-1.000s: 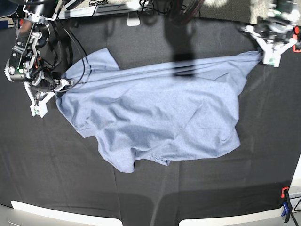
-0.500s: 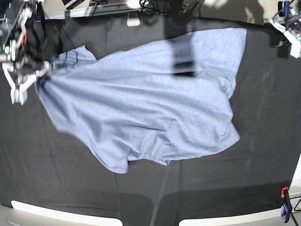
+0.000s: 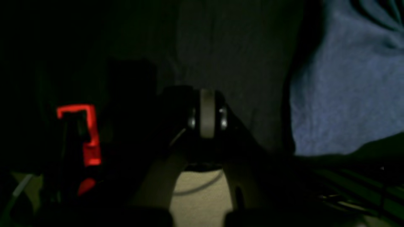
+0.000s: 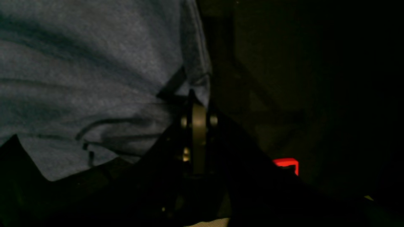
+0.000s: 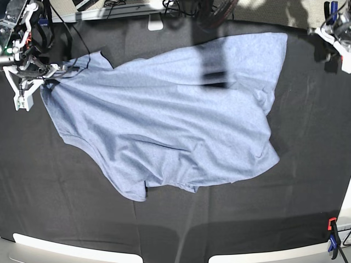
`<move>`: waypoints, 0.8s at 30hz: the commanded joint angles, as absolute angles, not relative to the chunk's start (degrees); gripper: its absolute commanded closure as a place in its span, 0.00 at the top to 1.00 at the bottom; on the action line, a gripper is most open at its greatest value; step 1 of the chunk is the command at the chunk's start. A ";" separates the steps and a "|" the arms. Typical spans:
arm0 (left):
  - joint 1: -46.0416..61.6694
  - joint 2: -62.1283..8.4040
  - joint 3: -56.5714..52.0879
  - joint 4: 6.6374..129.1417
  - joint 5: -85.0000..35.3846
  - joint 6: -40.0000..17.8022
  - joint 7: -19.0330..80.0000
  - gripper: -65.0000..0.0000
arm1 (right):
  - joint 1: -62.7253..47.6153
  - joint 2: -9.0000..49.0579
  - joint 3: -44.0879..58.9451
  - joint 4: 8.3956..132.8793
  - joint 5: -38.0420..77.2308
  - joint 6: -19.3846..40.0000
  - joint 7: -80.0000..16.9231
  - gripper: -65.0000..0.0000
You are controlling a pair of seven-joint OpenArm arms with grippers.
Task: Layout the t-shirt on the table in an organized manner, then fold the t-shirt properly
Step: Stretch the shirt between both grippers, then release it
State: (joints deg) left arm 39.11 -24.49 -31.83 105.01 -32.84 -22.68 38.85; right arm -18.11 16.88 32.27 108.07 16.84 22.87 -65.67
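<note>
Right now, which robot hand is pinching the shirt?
The right gripper: its shut tips pinch the t-shirt edge. The left gripper is shut too, but over bare black table, with the shirt off to its side.

t-shirt (image 5: 170,118) spread mid table (image 5: 66,208), right arm (image 5: 24,49) at its left edge, left arm (image 5: 337,33) far-right corner

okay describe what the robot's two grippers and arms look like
The right gripper has white angular fingers on a black arm with silver joints, black cables and a small green light. The left gripper is also white. Up close, each wrist view shows dark fingers meeting at grey pads.
</note>
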 commanded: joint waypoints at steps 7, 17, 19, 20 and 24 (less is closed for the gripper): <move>37.36 -25.28 -32.27 105.86 -33.58 -22.79 37.95 0.18 | -17.78 18.15 32.67 109.14 16.71 25.74 -64.77 0.49; 32.25 -25.28 -32.25 105.84 -35.09 -22.85 37.65 0.31 | -13.56 20.95 32.67 109.16 18.76 25.74 -64.31 0.49; 30.81 -25.28 -32.21 105.84 -35.24 -22.83 37.65 0.31 | -11.40 20.91 32.64 109.16 22.28 25.78 -62.92 0.49; 30.04 -25.26 -32.21 105.84 -35.24 -22.83 37.63 0.31 | -10.20 20.78 32.56 109.12 23.88 26.20 -62.30 0.49; 26.98 -25.26 -32.21 105.84 -35.51 -22.83 37.26 0.31 | -6.09 20.49 32.23 108.84 26.15 28.53 -61.89 0.49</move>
State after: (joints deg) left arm 27.16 -24.45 -31.83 105.01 -34.61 -22.74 38.85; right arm -6.66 19.55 31.99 108.05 25.71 28.45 -62.92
